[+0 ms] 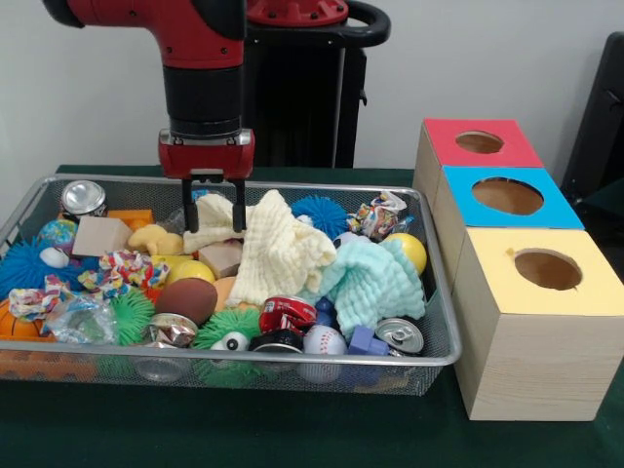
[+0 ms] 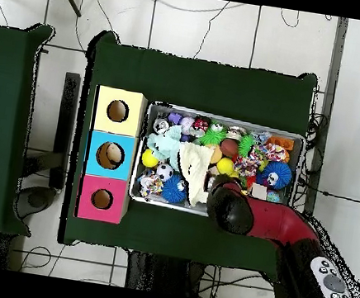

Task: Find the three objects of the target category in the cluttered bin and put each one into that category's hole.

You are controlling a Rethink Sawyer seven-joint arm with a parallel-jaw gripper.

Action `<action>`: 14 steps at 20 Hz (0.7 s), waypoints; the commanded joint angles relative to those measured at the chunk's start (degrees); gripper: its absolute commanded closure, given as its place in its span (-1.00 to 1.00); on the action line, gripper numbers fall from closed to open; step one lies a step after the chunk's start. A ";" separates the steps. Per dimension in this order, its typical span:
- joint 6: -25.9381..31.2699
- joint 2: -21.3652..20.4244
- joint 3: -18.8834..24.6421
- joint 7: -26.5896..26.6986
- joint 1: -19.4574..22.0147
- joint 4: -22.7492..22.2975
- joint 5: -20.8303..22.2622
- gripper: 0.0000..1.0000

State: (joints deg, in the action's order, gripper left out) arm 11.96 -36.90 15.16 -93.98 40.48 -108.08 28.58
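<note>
The bin (image 1: 322, 363) is a wide silver wire-mesh tray, heaped with clutter. It also shows in the overhead view (image 2: 230, 118). My gripper (image 1: 214, 216) hangs over its back middle, open, with its fingers down on either side of the top corner of a cream cloth (image 1: 278, 253). A mint cloth (image 1: 370, 283) lies beside the cream one. Three wooden boxes stand by the bin, each with a round hole: red top (image 1: 444, 136), blue top (image 1: 556, 205), yellow top (image 1: 590, 292). In the overhead view the arm (image 2: 229, 203) hides the gripper.
The bin holds cans (image 1: 83, 198) (image 1: 400, 334), a crushed red can (image 1: 286, 312), a baseball (image 1: 324, 341), a brown football (image 1: 185, 299), a blue spiky ball (image 1: 320, 213), a green spiky ball (image 1: 132, 314), a yellow ball (image 1: 408, 251) and wooden blocks (image 1: 97, 234).
</note>
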 commanded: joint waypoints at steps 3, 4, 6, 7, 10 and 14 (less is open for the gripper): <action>-4.15 2.88 -2.18 -4.75 2.99 -4.75 4.34 -1.00; -4.32 2.93 -2.13 -4.58 3.39 -4.85 4.60 -1.00; -3.90 2.57 -1.81 -4.31 4.01 -5.15 4.80 -1.00; -3.74 2.41 -1.67 -4.23 4.26 -5.29 4.86 -1.00; -3.30 1.47 -1.26 -3.85 5.35 -6.21 5.17 -1.00; -2.85 1.00 -0.67 -2.78 7.06 -6.78 5.58 -1.00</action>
State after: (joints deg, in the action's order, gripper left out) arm 11.18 -35.90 13.92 -93.98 45.43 -112.96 30.55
